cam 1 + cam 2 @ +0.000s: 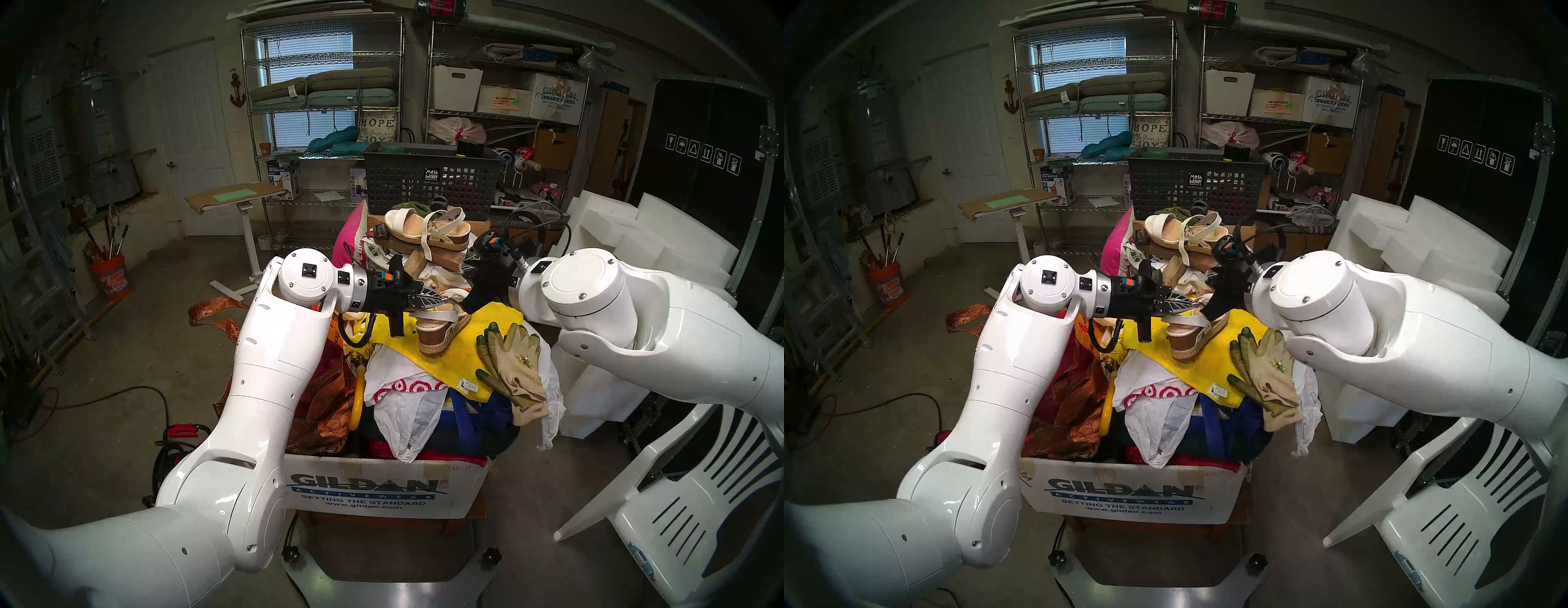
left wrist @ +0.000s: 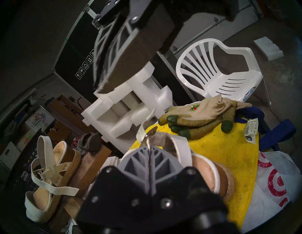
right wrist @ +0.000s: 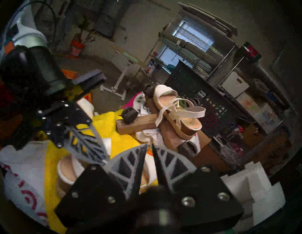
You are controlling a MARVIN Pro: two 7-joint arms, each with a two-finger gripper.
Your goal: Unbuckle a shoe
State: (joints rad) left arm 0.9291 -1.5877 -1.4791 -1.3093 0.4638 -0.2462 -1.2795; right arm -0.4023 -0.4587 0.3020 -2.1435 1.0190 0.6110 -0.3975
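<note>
Shoe (image 1: 441, 329) on yellow cloth (image 1: 466, 361): rigid wedge, floppy strap. L pincer (image 2: 149, 147) clamped on strap by buckle (image 2: 146, 136); R pincer (image 3: 149, 147) part open, empty. Grip strap tail.

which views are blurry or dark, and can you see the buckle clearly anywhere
Head views: sharp, evenly lit, fisheye-bent at the rims. Left wrist: right end effector looms blurred up top; the sandal is in focus, and its buckle shows small by the left end effector. Right wrist: dim and motion-smeared, buckle not discernible.
</note>
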